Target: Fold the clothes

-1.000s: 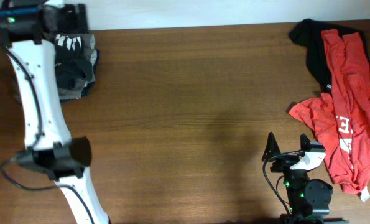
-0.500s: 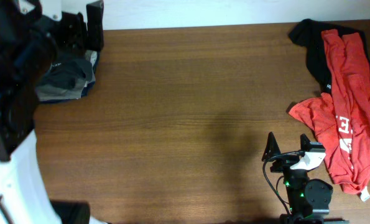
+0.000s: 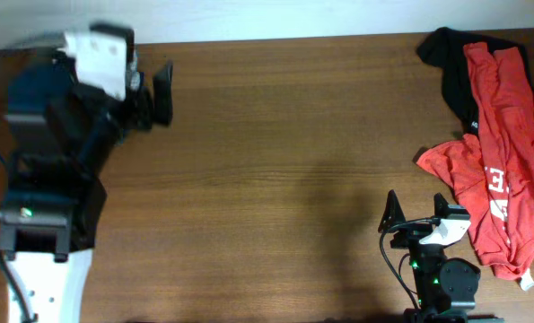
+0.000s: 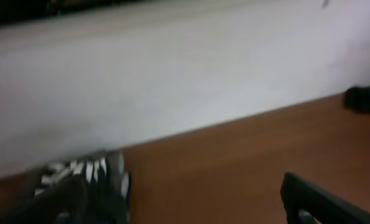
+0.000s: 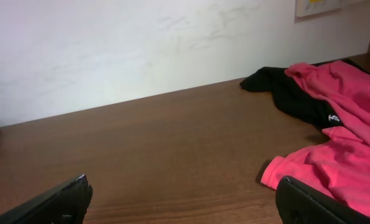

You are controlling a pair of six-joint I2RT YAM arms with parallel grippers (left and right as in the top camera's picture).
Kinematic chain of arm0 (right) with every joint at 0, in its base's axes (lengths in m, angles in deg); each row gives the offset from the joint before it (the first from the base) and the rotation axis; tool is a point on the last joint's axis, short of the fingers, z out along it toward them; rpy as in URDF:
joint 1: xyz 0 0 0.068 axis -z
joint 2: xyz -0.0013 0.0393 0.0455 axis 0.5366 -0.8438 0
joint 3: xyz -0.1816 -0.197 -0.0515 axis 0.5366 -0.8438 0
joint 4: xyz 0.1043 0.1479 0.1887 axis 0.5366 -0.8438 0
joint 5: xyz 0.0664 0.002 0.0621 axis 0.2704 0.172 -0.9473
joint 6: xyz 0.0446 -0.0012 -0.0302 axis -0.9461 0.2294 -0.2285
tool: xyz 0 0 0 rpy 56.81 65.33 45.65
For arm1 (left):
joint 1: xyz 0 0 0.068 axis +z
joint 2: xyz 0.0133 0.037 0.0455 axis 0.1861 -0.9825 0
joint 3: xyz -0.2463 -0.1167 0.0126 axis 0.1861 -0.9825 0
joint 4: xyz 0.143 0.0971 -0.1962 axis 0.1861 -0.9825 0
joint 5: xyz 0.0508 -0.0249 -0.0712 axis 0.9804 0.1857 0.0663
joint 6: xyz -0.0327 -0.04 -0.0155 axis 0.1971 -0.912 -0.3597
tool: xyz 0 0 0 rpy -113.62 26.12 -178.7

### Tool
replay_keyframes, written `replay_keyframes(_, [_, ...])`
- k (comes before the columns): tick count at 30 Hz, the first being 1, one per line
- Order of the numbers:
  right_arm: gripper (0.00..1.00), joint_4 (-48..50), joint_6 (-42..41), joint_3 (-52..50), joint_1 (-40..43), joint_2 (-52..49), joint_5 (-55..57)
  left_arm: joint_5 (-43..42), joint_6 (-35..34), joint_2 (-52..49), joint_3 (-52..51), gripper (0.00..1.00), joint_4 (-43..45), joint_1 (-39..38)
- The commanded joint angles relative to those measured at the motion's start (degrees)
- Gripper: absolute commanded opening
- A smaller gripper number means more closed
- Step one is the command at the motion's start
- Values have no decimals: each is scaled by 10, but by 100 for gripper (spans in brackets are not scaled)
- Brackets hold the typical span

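Two red T-shirts (image 3: 504,135) lie crumpled and overlapping at the right end of the wooden table (image 3: 275,161). One stretches lengthwise along the table edge. The other spreads out from under it toward the middle and shows white printed letters. A black garment (image 3: 450,76) is bunched at the far right corner, partly under the red cloth.

The right gripper (image 3: 417,211) sits at the near edge, just beside the lower red shirt but apart from it. Its jaws are spread wide with nothing between them. From the right wrist camera, the red T-shirts (image 5: 340,93) fill the right side of the view, ahead of the right-hand finger (image 5: 315,205) and to its right. There the black garment (image 5: 284,90) lies behind them, near the white wall (image 5: 141,50), with a small white mark on it.

The left gripper (image 3: 154,97) is at the far left corner, well apart from that pile. Its jaws also gape wide and grasp nothing. The left wrist picture is blurred. It shows a printed black garment (image 4: 79,177) with white lettering low on the left, near the left-hand finger, where the table meets the wall. I cannot tell whether that finger touches the cloth. The other finger (image 4: 315,199) stands over bare wood.
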Motion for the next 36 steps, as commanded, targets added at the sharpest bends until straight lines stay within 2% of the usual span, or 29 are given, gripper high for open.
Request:
replay_keyframes(1, [99,-2,0,-4,5,5,3,-8,-1,53,-91,99,22,19])
replay_keyframes(5, [99,-2,0,-4,5,5,3,-9,-1,113,-221,99,83,36])
replay_keyframes(13, [99,-2,0,-4,5,5,3,-9,-1,251,-489,99,278,41])
replay_keyframes(18, [99,-2,0,-4,5,5,3,-10,-1,343,-618,99,352,42])
replay_keyframes(28, [99,-2,0,-4,5,5,3,-64,-1,505,-779,99,436,79])
replay_keyframes(36, [99,-2,0,-4,5,5,3,-66,-2,557,-818,99,430,80])
